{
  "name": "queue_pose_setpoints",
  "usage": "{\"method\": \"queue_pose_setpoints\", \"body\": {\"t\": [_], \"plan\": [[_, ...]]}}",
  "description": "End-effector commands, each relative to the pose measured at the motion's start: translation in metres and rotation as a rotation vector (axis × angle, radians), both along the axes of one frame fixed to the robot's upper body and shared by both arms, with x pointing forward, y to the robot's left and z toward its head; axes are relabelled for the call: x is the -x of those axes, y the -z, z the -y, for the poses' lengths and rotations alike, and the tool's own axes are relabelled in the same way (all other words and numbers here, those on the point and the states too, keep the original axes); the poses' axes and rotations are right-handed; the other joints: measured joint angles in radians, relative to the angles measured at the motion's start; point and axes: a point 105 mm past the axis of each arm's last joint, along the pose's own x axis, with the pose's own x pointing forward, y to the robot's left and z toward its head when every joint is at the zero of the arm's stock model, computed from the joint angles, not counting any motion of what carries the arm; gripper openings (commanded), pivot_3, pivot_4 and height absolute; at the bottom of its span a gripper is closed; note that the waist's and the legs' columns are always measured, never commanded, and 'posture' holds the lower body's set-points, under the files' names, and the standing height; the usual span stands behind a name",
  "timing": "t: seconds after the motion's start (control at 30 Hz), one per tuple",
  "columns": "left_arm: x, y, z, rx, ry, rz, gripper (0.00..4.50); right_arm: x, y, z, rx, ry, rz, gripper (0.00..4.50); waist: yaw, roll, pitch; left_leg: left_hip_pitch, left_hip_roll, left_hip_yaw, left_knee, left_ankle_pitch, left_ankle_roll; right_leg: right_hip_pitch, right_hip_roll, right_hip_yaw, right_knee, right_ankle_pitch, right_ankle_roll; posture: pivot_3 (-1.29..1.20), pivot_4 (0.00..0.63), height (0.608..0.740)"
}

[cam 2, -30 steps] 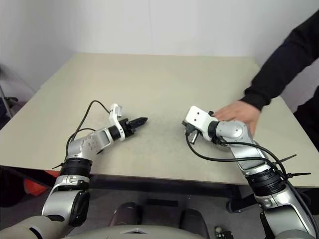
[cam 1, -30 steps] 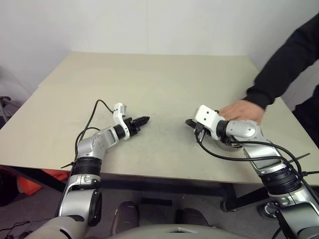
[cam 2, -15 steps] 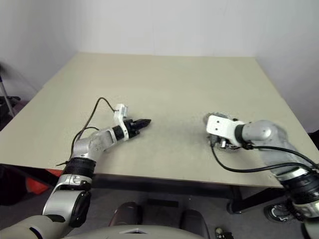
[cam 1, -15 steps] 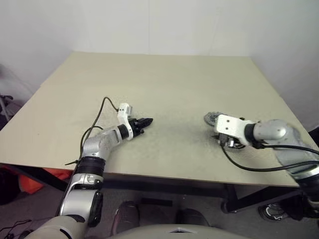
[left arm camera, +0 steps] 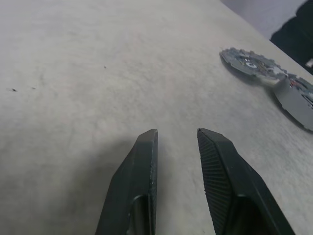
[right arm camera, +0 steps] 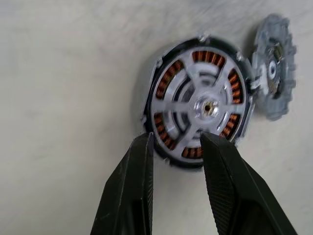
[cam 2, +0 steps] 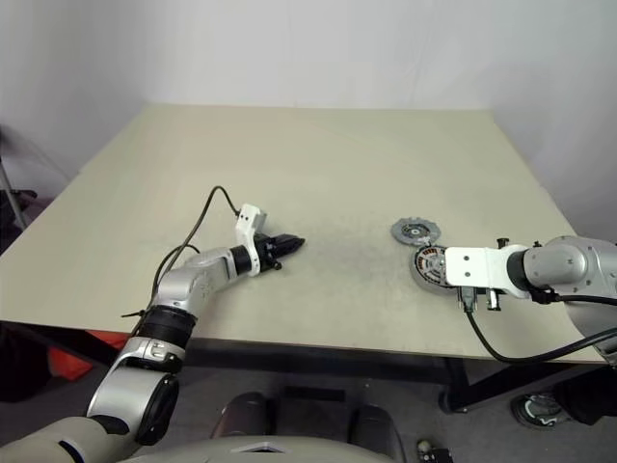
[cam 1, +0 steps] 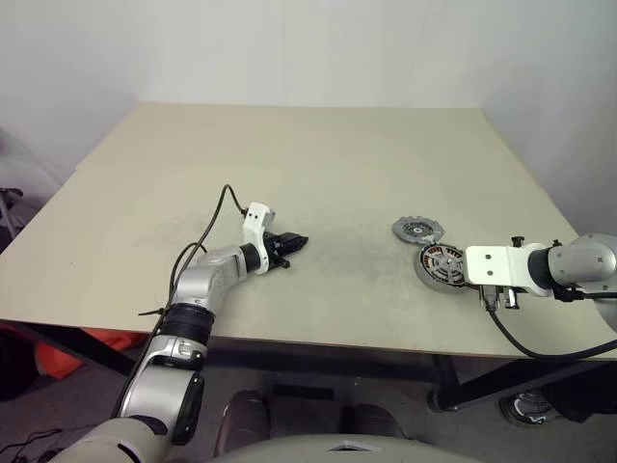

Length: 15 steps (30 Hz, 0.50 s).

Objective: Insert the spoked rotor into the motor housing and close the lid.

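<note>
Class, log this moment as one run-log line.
rotor: in housing | lid: on table, beside | left gripper: open | right gripper: open

The table (cam 1: 289, 154) is bare across the upper half and the whole left side of the head views, giving unobstructed passage there. Obstacles are confined to the right of centre: the lid (cam 1: 416, 230) lies flat, with the motor housing (cam 1: 441, 266) just below and right of it, almost touching. The right gripper (right arm camera: 176, 142) hangs over the housing's lower right. The left gripper (cam 1: 297, 242) occupies the centre-left.
</note>
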Motion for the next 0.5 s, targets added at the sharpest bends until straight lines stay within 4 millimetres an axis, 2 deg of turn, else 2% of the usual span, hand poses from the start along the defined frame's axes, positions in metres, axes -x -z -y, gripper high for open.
{"method": "queue_pose_setpoints", "body": {"t": [0.03, 0.27, 0.5], "plan": [[0.002, -0.013, 0.004, -0.028, 0.052, 0.087, 1.37, -0.003, -0.008, 0.005, 0.02, -0.006, 0.026, 1.52, 0.0, 0.0, 0.0, 0.0, 0.0, 0.0, 0.0, 0.0, 0.0, 0.0, 0.0, 0.0, 0.0, 0.0, 0.0, 0.0, 0.0, 0.74], [0.008, -0.021, 0.012, -0.063, 0.118, 0.137, 1.37, -0.005, 0.006, -0.002, -0.001, -0.02, -0.001, 1.52, 0.0, 0.0, 0.0, 0.0, 0.0, 0.0, 0.001, 0.0, 0.001, 0.0, 0.0, 0.0, 0.0, 0.0, 0.0, 0.0, 0.0, 0.74], [0.011, -0.024, 0.015, -0.087, 0.141, 0.162, 1.37, 0.002, 0.025, -0.008, -0.019, -0.039, -0.056, 1.52, 0.0, 0.001, 0.0, 0.0, 0.0, 0.0, 0.001, -0.001, 0.001, 0.0, 0.0, 0.0, 0.0, 0.0, 0.0, 0.0, 0.0, 0.74]]}}
